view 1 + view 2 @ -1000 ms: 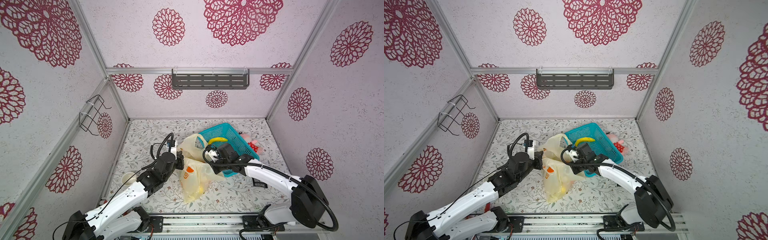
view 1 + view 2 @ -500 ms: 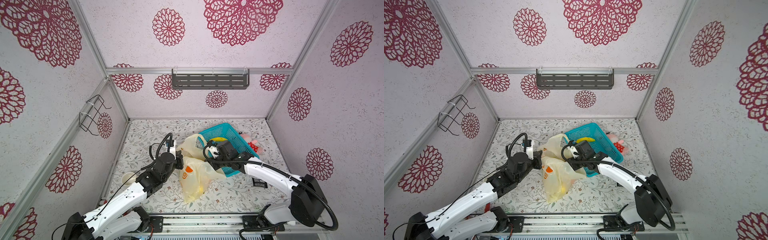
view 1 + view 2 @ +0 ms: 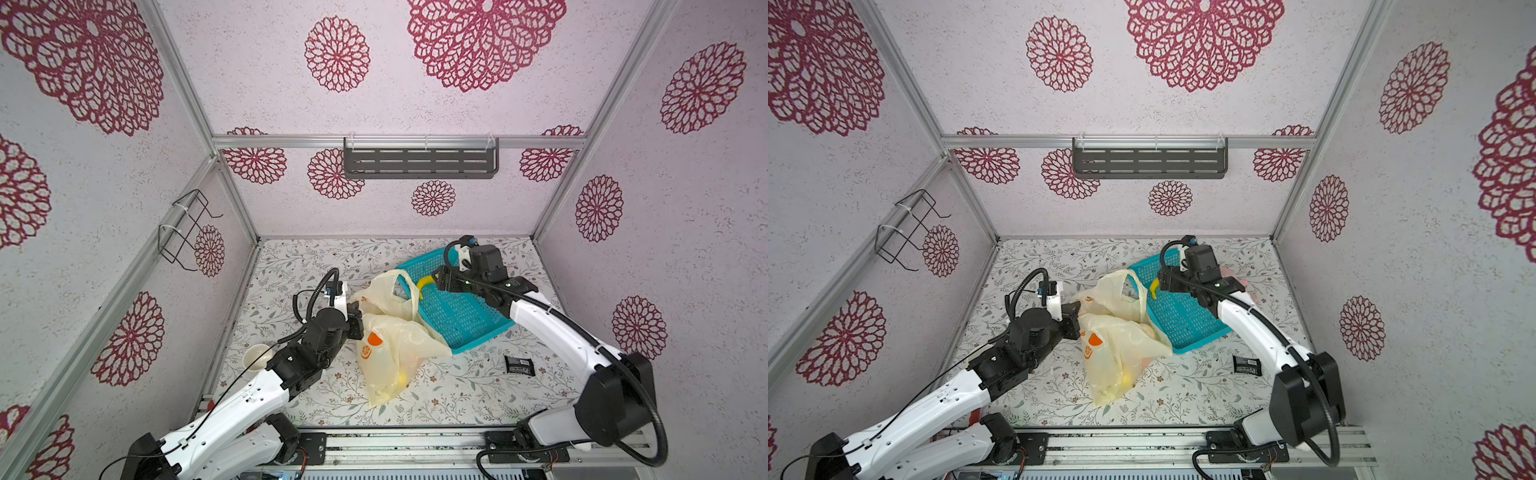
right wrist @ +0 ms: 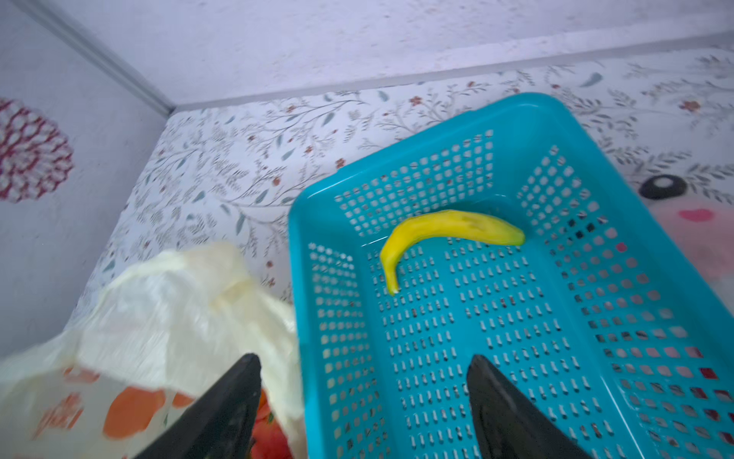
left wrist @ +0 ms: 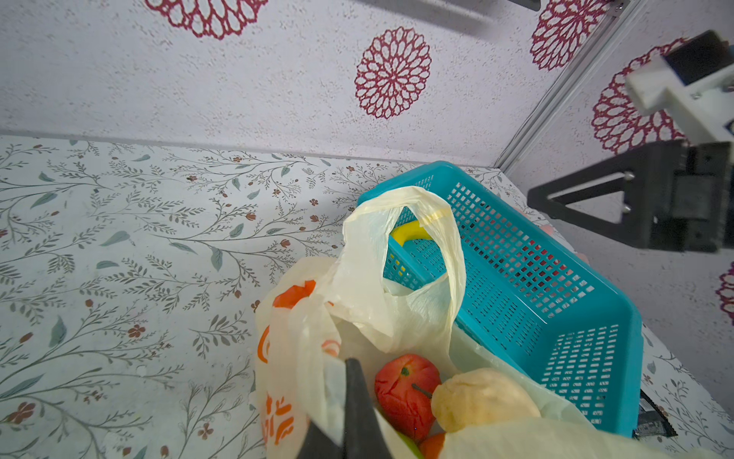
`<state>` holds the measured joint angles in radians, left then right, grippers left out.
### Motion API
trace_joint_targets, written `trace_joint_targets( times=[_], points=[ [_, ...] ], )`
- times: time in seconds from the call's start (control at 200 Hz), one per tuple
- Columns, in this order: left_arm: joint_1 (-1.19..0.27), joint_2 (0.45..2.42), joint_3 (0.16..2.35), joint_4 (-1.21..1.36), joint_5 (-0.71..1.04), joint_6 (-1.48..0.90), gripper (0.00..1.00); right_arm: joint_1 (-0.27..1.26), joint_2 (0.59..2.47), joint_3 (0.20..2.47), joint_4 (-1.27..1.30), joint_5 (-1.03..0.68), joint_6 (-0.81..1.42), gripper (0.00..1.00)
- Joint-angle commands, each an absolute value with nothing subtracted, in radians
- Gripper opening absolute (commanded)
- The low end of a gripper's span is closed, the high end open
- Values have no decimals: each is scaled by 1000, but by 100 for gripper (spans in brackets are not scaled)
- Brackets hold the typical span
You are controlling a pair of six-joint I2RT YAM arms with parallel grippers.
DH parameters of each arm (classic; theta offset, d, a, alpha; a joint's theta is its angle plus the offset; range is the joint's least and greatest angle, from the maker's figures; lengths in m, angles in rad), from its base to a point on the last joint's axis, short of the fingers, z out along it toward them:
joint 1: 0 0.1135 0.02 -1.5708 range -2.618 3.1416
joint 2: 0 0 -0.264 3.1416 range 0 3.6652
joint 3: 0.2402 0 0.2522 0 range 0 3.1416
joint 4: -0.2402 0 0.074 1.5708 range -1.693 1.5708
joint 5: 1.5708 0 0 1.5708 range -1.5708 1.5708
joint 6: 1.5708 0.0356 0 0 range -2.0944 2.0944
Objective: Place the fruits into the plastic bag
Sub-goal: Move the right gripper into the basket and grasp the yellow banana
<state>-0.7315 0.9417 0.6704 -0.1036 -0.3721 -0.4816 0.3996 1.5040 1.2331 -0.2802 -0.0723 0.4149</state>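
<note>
Yellow and curved, the banana [image 4: 445, 230] lies in the turquoise basket [image 4: 516, 99], just ahead of our right gripper [image 4: 363, 359], whose jaws stand wide and empty. Our left gripper [image 5: 341, 373] pinches the rim of the pale plastic bag [image 5: 397, 310]; a red fruit [image 5: 405, 385] and a cream fruit [image 5: 480, 401] sit inside, beside its tip. We cannot read the bag's orange print.

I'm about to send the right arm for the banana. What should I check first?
1. Right gripper open and empty: ok.
2. Banana lying free in the turquoise basket, nothing on it: ok.
3. Left gripper shut on the plastic bag edge: ok.
4. Bag mouth open, red fruit and cream fruit visible inside: ok.
5. No other fruits left outside the bag: cannot tell, the right arm hides part of the table.
</note>
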Motion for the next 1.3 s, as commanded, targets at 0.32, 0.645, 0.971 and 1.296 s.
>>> trace_joint_targets(
  times=[0.32, 0.645, 0.971, 1.296],
  points=[
    [-740, 913, 647, -101, -394, -454, 0, 324, 2055, 1690, -372, -71, 486, 83],
    [-739, 899, 634, -105, -408, -437, 0, 298, 2216, 1787, -378, -155, 373, 82],
    [-738, 911, 635, -104, -405, -437, 0, 292, 2095, 1571, -315, -286, 376, 79],
    [-736, 961, 659, -98, -380, -446, 0, 307, 1925, 1325, -226, -264, 410, 78]
  ],
)
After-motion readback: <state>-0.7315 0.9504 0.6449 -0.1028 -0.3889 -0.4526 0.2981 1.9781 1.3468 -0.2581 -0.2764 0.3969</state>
